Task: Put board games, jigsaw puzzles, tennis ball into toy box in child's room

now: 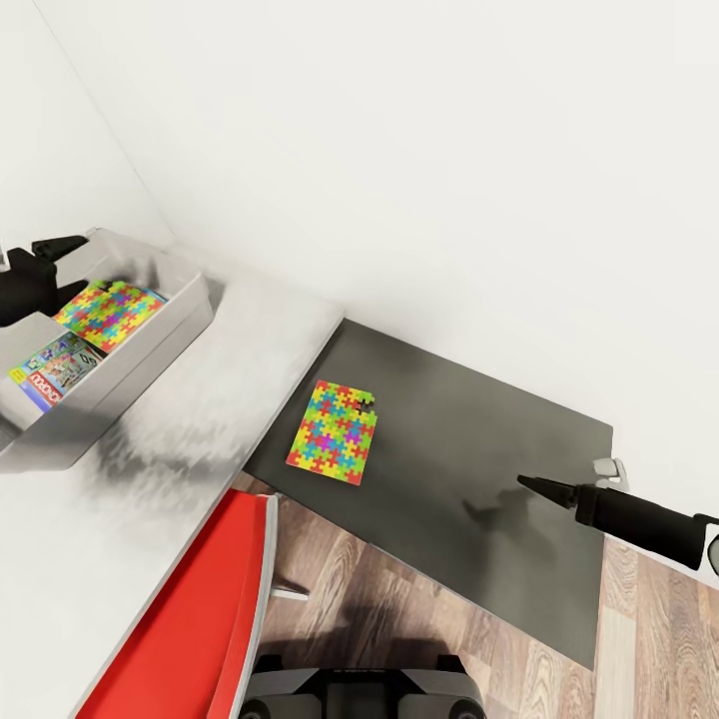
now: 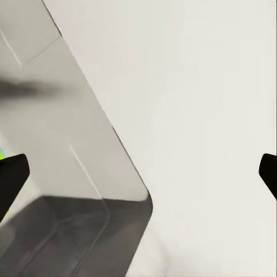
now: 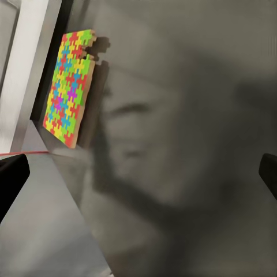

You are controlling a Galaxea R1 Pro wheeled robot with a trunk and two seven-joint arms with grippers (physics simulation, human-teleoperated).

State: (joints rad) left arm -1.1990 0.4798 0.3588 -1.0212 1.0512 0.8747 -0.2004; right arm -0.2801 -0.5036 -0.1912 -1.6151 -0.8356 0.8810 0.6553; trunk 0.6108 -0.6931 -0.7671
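White wall (image 1: 399, 150) is backing everything, with wood-plank floor (image 1: 399, 589) running under the furniture.

- Desk (image 1: 150, 479), light grey top, is carrying the toy box (image 1: 150, 340) toward its far edge against the wall, probably parked there to leave the near edge free.
- Low dark cabinet (image 1: 479, 499) is butting against the desk's end; a red chair (image 1: 190, 619) is tucked at the desk's near edge.
- Toy box is already holding one jigsaw puzzle (image 1: 108, 312) and a printed board game (image 1: 58, 367), lying flat side by side.
- Second jigsaw puzzle (image 1: 334, 431) is lying flat on the cabinet, near its corner beside the desk, outside the box.
- Left gripper (image 1: 55, 250) is hovering over the box's far rim, fingers spread wide, holding nothing.
- Right gripper (image 1: 539, 487) is hanging over the cabinet, well apart from the loose puzzle, pointing toward it; fingers wide apart in the right wrist view, empty, likely lining up a pick.
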